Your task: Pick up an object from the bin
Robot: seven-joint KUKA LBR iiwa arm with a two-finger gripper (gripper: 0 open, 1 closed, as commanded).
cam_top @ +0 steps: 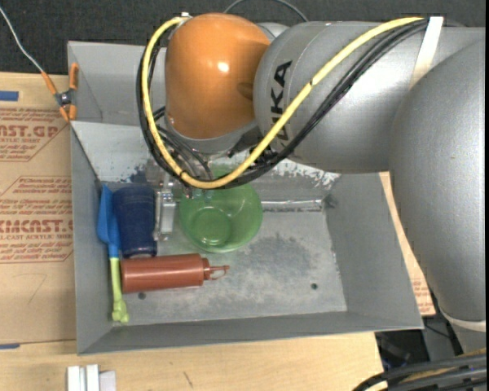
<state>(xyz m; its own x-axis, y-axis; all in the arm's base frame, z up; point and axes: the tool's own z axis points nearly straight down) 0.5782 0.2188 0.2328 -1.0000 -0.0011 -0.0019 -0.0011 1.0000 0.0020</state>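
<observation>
The arm's orange cover [212, 76] and looped cables [156, 141] lie over most of the tool [166, 204]. We make out just a grey metal piece of it between the dark blue cylinder [134, 218] and the green bowl [220, 218], and we cannot tell how it is set. The bowl's far rim is hidden under those cables, much of the back wall of the bin [228, 332] is hidden behind the arm, and the arm itself is cut off by the right edge. The blue and yellow-green stick [115, 283] by the left wall looks to be a spatula or scoop, with its blue head at the top.
</observation>
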